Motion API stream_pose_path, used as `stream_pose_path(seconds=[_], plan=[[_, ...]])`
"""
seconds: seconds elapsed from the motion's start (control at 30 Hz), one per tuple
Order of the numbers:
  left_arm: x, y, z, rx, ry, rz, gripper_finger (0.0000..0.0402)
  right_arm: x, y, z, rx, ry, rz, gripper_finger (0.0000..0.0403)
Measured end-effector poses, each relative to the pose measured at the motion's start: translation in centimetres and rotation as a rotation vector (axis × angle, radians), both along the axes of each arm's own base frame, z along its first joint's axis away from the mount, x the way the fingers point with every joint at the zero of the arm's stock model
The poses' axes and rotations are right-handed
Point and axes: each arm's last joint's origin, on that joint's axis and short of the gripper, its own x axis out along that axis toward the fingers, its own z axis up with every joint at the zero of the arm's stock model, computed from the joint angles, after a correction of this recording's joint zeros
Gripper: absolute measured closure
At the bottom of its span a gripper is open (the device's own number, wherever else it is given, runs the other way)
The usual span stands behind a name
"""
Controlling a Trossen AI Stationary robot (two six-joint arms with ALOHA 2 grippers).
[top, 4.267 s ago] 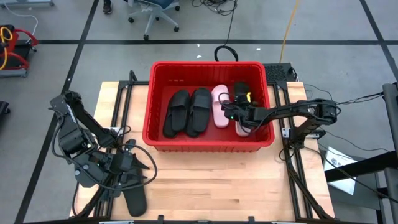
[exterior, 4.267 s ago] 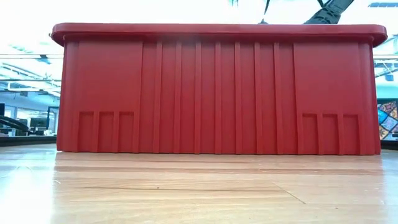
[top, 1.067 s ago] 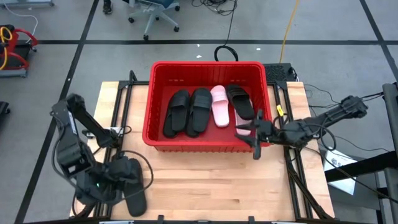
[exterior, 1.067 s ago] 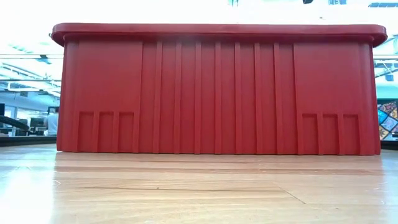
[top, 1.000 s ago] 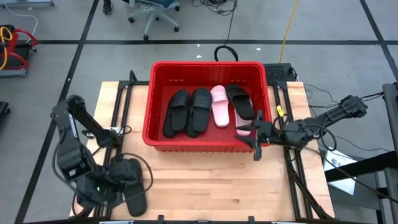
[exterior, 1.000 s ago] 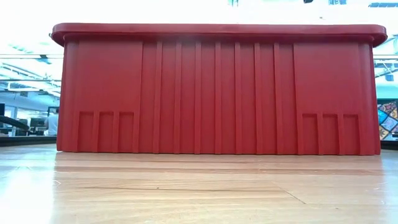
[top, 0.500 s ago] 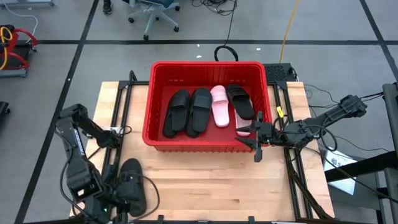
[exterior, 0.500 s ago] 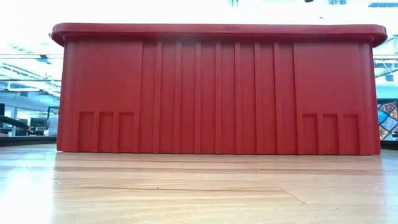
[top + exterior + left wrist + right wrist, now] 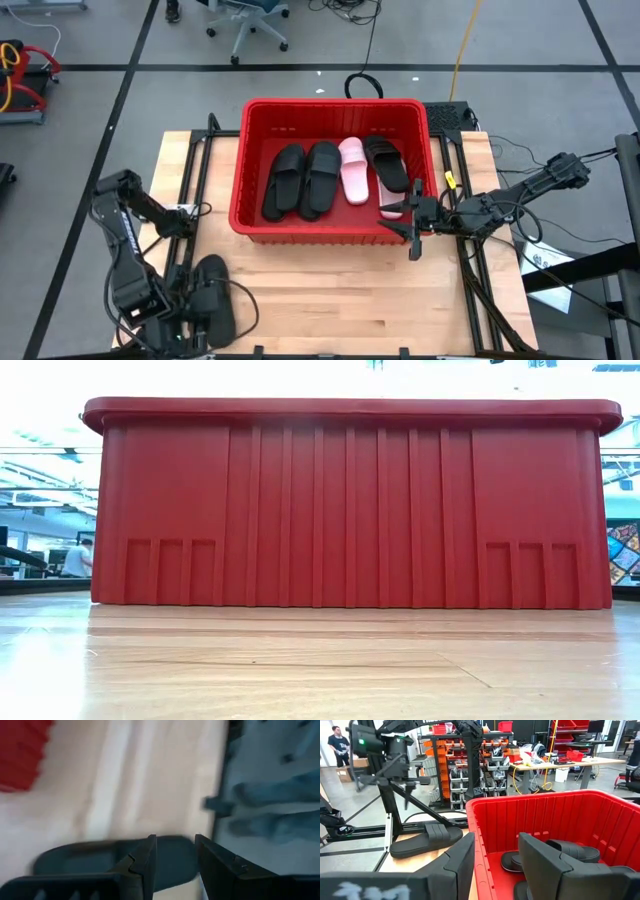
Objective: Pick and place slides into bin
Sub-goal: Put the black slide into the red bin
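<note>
Left hand [image 9: 205, 305] lower, slide [image 9: 212, 300] half-hidden

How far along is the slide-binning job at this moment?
Done: five slides lie in the bin: three black slides and two pink slides. In hand: nothing; the left tool is open over the last black slide on the table. The right tool waits open by the bin's right corner. Left: that one slide.

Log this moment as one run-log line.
left end effector: open, above black slide | right end effector: open, empty, beside red plastic bin
</note>
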Motion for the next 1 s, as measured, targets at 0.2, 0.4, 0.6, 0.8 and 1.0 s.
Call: stream_pose_path(seconds=[0.2, 0.4, 0.6, 0.8, 1.0], plan=[[-0.5, 0.0, -2.1, 0.232, 0.114, -0.056, 0.0273, 0.0, 0.0, 0.0, 0.0, 0.0, 0.0, 0.0261], [0.0, -0.8, -4.4, 0.372, 0.188, -0.065, 0.0273, 0.0, 0.0, 0.0, 0.0, 0.0, 0.0, 0.0262], [0.3, -2.4, -7.2, 0.432, 0.228, -0.006, 0.0273, 0.0, 0.0, 0.0, 0.0, 0.0, 0.0, 0.0263], [0.3, -3.5, -10.0, 0.536, 0.297, -0.016, 0.0273, 0.0, 0.0, 0.0, 0.0, 0.0, 0.0, 0.026], [0.3, -3.9, -11.8, 0.608, 0.371, -0.008, 0.0273, 0.0, 0.0, 0.0, 0.001, -0.001, 0.0, 0.0259]])
